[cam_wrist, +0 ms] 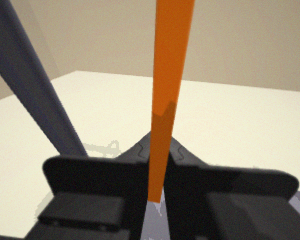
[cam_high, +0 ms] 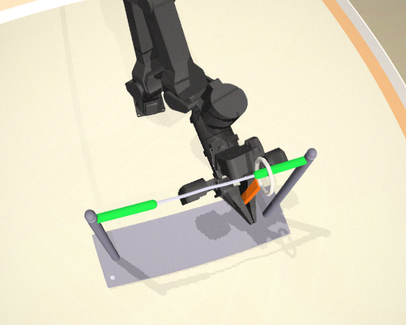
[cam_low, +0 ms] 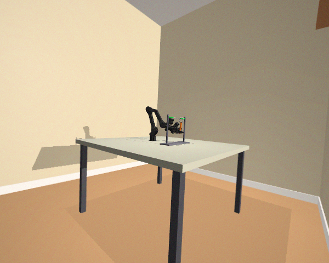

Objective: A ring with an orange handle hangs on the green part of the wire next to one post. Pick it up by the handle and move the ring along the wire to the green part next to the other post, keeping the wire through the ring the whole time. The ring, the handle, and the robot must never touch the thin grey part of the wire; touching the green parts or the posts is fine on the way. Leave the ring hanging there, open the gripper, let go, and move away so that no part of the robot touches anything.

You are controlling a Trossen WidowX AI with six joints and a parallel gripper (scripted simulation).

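My gripper point(cam_high: 252, 221) point(cam_low: 182, 132) point(cam_wrist: 158, 133) is shut on the orange handle point(cam_high: 251, 192) point(cam_low: 180, 126) point(cam_wrist: 171, 65), which rises from between the fingers. The pale ring point(cam_high: 272, 181) at the handle's top surrounds the green part point(cam_high: 290, 164) next to the right post point(cam_high: 287, 189) point(cam_wrist: 30, 80) in the top view, near that part's inner end. The wire passes through the ring; whether they touch I cannot tell. The thin grey wire point(cam_high: 203, 189) runs left to the other green part point(cam_high: 126, 211) by the left post point(cam_high: 103, 237). The ring is out of the wrist view.
The grey baseplate point(cam_high: 143, 252) lies under the wire and carries both posts. In the top view the fingers reach beneath the thin grey wire from above, their clearance from it hard to judge. The right post stands close beside the fingers.
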